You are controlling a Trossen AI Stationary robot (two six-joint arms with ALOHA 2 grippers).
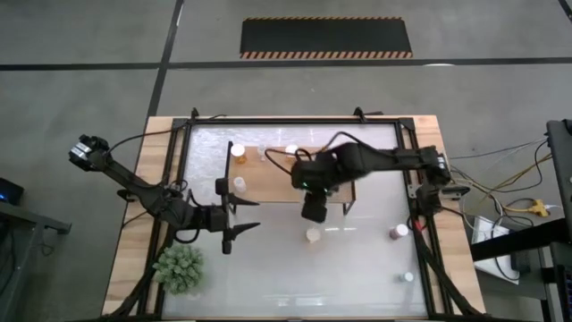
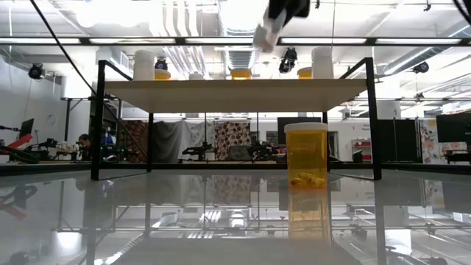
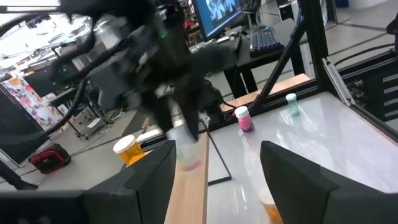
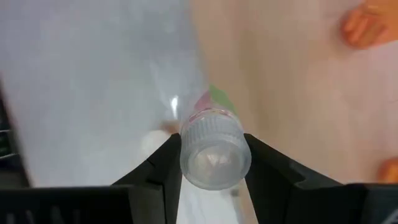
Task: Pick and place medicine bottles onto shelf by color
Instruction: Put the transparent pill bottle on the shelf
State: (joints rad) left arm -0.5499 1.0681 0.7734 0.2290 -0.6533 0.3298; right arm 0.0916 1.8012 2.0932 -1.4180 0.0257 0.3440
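Carrying a clear bottle [image 4: 213,148] clamped in my right gripper [image 4: 211,163] above the shelf [image 1: 268,183], where several bottles already stand, I leave my left gripper [image 1: 234,216] idle with fingers apart while an orange bottle [image 2: 305,157] and a few others wait on the table [image 1: 375,259].

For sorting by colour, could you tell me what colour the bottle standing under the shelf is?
Orange: the bottle has a translucent orange body, seen best in the low view.

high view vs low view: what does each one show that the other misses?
Only the high view: the left gripper, open, waiting near the green plant, and loose bottles on the table, such as a dark one by the right edge. Only the low view: the room behind, and an orange bottle standing close on the table, seen from the side. Both: the shelf with bottles on it, and the right gripper above it, shut on a white-capped bottle.
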